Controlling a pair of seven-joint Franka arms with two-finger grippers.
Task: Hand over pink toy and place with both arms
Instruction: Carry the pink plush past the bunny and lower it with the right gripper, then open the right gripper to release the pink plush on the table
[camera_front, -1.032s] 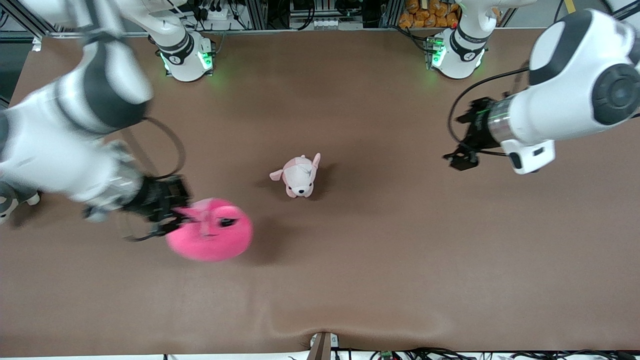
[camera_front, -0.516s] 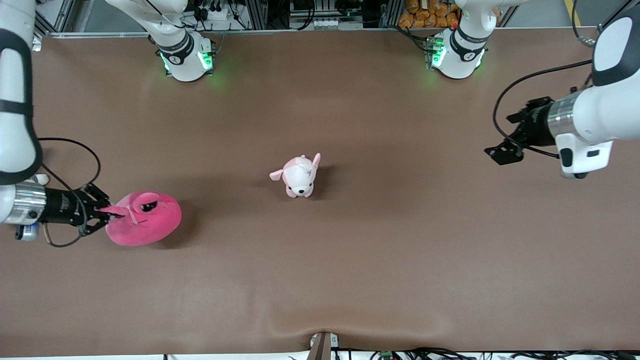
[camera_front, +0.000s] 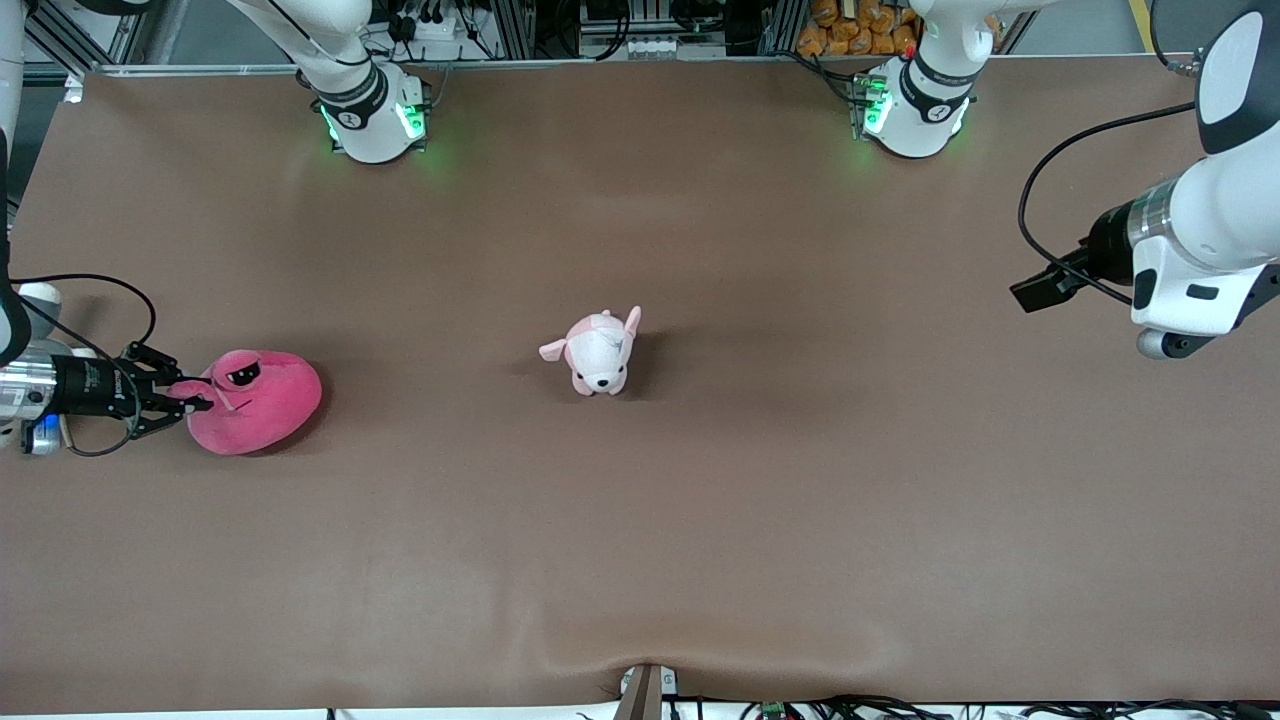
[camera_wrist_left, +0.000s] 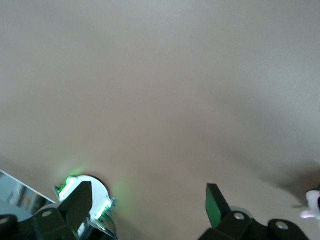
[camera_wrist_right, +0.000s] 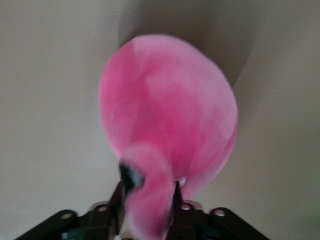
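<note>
The pink toy (camera_front: 262, 402) is a hot-pink blob plush with black half-lidded eyes, low over the brown table (camera_front: 700, 520) at the right arm's end. I cannot tell whether it rests on the table. My right gripper (camera_front: 190, 398) is opening around one floppy ear. In the right wrist view the ear sits at the gripper (camera_wrist_right: 147, 200) and the toy's body (camera_wrist_right: 170, 110) hangs past it. My left gripper (camera_front: 1040, 290) is open and empty, up over the left arm's end of the table. In the left wrist view this gripper (camera_wrist_left: 148, 205) has its fingers spread wide.
A small pale pink-and-white puppy plush (camera_front: 597, 352) stands at the middle of the table; its edge shows in the left wrist view (camera_wrist_left: 312, 205). A grey-white rounded thing (camera_front: 40, 298) shows partly beside the right arm's wrist. Arm bases (camera_front: 372, 110) stand along the farthest edge.
My right gripper has carried the pink toy lower and toward the right arm's end of the table. My left arm has drawn back toward its own end.
</note>
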